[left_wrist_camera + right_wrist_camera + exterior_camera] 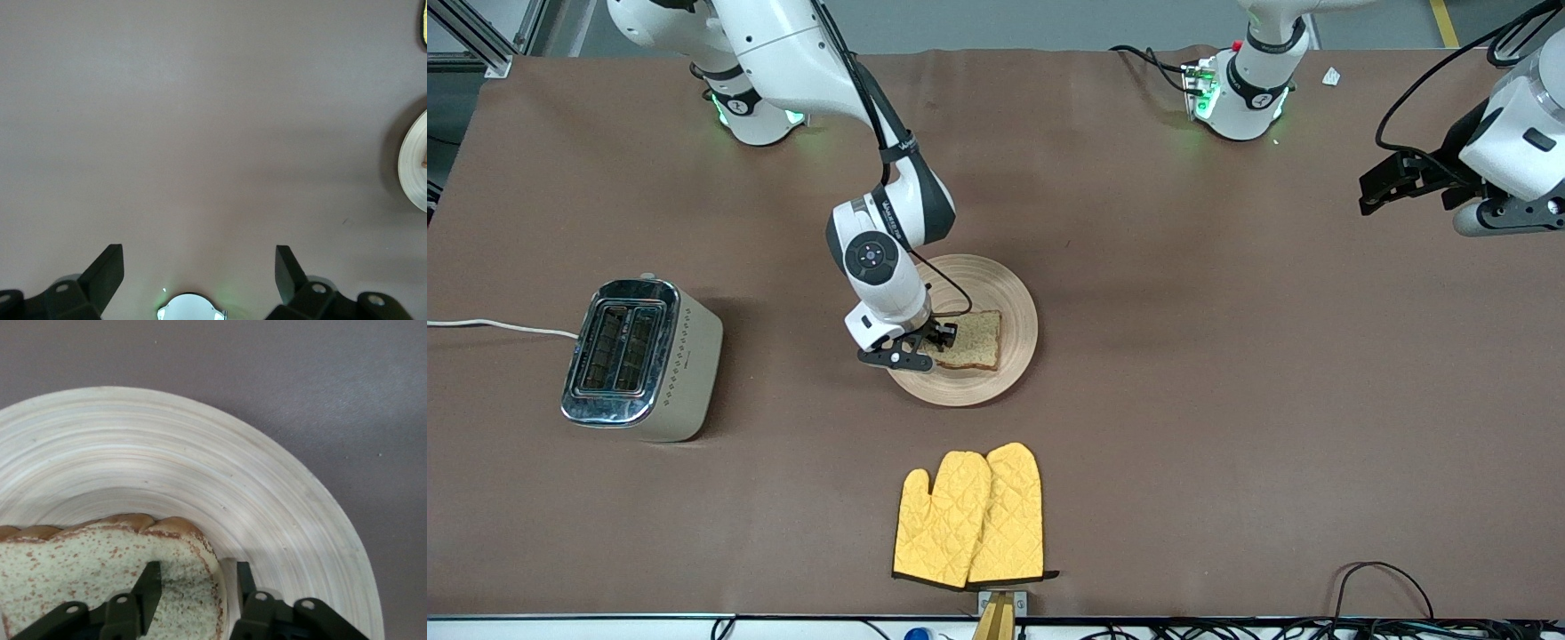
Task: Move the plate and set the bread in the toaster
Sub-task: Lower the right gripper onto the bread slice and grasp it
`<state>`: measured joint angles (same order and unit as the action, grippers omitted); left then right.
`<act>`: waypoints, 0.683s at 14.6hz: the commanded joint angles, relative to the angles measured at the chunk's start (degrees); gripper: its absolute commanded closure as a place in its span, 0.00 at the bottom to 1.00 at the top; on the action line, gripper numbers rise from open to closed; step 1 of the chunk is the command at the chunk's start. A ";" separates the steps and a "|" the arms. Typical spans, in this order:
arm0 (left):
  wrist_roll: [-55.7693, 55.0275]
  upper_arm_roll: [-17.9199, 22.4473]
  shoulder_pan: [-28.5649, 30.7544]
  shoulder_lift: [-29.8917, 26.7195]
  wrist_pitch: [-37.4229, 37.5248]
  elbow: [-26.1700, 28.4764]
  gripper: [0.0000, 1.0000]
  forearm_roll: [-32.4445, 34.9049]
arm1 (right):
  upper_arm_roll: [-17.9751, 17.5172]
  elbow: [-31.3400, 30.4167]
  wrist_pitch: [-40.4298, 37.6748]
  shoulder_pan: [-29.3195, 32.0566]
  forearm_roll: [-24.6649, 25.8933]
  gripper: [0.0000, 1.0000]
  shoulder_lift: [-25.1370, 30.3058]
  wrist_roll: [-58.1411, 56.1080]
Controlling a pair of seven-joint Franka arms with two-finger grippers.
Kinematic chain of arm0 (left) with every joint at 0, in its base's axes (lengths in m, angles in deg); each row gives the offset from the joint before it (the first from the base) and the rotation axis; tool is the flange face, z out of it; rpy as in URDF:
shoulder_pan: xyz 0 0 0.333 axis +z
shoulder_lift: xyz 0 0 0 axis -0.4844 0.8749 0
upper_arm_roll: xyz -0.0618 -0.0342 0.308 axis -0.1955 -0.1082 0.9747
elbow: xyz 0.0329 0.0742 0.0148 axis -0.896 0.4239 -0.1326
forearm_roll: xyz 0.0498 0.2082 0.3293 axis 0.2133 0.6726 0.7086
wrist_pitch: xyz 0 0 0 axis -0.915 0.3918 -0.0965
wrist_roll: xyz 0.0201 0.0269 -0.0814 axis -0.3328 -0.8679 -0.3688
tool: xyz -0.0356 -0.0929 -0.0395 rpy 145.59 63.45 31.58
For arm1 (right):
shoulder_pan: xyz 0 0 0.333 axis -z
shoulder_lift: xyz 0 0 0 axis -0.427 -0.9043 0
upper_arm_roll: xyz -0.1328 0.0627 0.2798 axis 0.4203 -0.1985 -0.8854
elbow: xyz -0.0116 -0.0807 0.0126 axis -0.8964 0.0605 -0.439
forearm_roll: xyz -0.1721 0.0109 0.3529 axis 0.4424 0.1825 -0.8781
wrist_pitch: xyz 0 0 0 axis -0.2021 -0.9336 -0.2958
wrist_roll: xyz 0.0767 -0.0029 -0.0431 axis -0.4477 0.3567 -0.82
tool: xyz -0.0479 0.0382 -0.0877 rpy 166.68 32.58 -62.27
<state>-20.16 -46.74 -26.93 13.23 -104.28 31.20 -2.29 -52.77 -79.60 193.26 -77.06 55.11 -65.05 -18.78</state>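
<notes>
The pale wooden plate [1009, 293] lies mid-table with the slice of bread [976, 338] flat on it. My right gripper [941, 342] is down at the slice's edge that faces the toaster. In the right wrist view the plate [167, 453] fills most of the frame. There my right gripper [197, 583] is open, its jaws straddling the bread's [80, 560] crust edge: one finger stands over the crumb, the other on the plate beside the crust. The toaster [636, 356] stands toward the right arm's end, slots up and empty. My left gripper [1383, 191] waits open in the air over the left arm's end, also seen in the left wrist view [200, 267].
A pair of yellow oven mitts [971, 517] lies nearer the front camera than the plate. The toaster's white cord [498, 326] runs off the table's edge. The plate's rim [415, 167] shows at the border of the left wrist view.
</notes>
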 commanded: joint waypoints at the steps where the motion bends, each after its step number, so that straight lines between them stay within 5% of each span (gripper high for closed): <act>1: -0.55 0.40 -0.19 0.12 -0.40 0.29 0.00 0.81 | 0.64 -0.88 0.89 -1.12 -1.22 0.65 -0.43 0.54; 6: -0.55 0.58 -0.19 0.39 -1.11 0.20 0.00 0.63 | 0.73 -0.79 0.19 -1.48 -1.22 0.99 -0.61 1.58; 10: -0.55 0.49 -0.28 0.39 -1.11 0.03 0.00 0.37 | 2.39 1.04 -6.98 -1.13 -0.26 1.00 1.23 2.65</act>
<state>-20.16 -46.36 -26.88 13.88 -104.90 31.31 -2.29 -52.12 -78.95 191.40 -77.55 55.03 -65.14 -17.19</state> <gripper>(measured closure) 0.000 0.965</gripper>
